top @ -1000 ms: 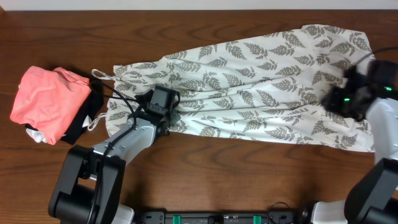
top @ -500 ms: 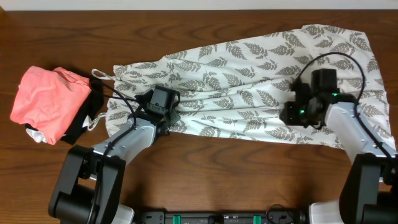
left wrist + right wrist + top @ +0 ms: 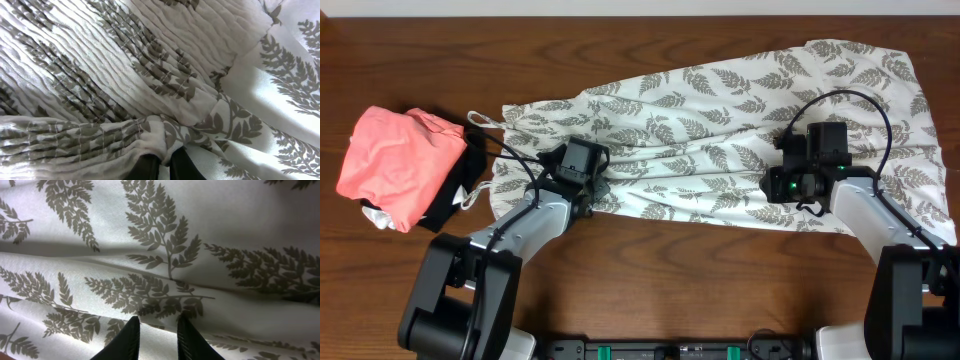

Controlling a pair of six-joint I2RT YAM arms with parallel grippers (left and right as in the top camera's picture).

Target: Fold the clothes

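- Dark wooden counter (image 3: 650,270), pale wall strip along the far edge.
- Fern-print dress (image 3: 720,120), white with grey leaves, lies lengthwise across the counter's middle. The wide hem reaches the far right corner and the gathered top points left.
- Thin straps (image 3: 480,121) trail off the top toward the left edge.
- Left end effector (image 3: 165,167) is at the dress's near edge by the gathered top, fingers together and pinching a bunched fold of fabric.
- Right end effector (image 3: 157,335) is over the skirt part toward the right, fingers slightly apart with flat fabric between the tips. No grip visible.
- Folded salmon-pink garment (image 3: 395,160) sits at the left edge, on top of a black cloth (image 3: 455,195).
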